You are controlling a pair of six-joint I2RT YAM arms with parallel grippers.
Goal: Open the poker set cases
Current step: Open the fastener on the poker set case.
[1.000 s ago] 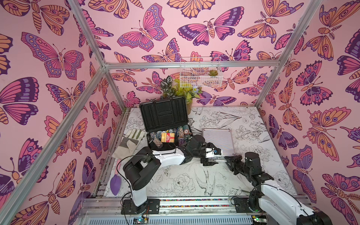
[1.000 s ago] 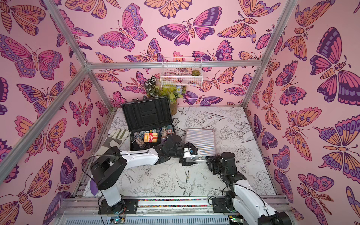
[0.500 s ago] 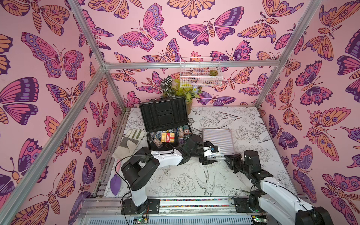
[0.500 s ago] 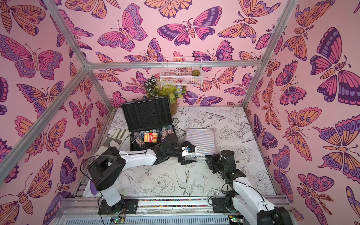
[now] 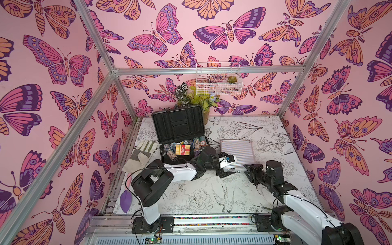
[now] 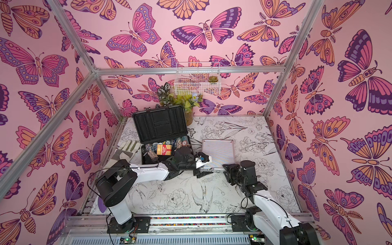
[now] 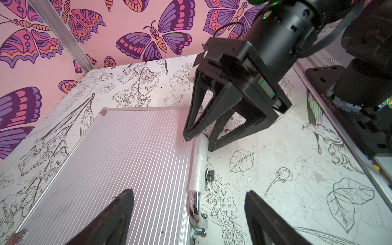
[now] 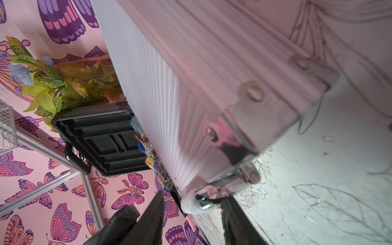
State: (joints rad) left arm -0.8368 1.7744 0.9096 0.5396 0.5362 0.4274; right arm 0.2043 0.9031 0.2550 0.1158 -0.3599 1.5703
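Your table (image 5: pixel 212 197): a white cover inked with flowers and birds, five things lying on it.
Toward the back left you have the dark case (image 5: pixel 178 125), lid up and chips showing, and the silvery aluminium case (image 5: pixel 237 148) lies shut just beside it. A work glove (image 5: pixel 141 154) lies at the left edge, a potted plant (image 5: pixel 205 116) stands against the back wall, and a purple leaf-shaped piece (image 5: pixel 125 200) sits near the front left corner.

My two top views sit high up, in front of silver case (image 5: pixel 236 150), far from it, looking down; both share nearly whole scene. Left wrist camera: close above case, looking across its top. Right wrist camera: very near its corner, low. Both wrist views share handle (image 7: pixel 198 161).
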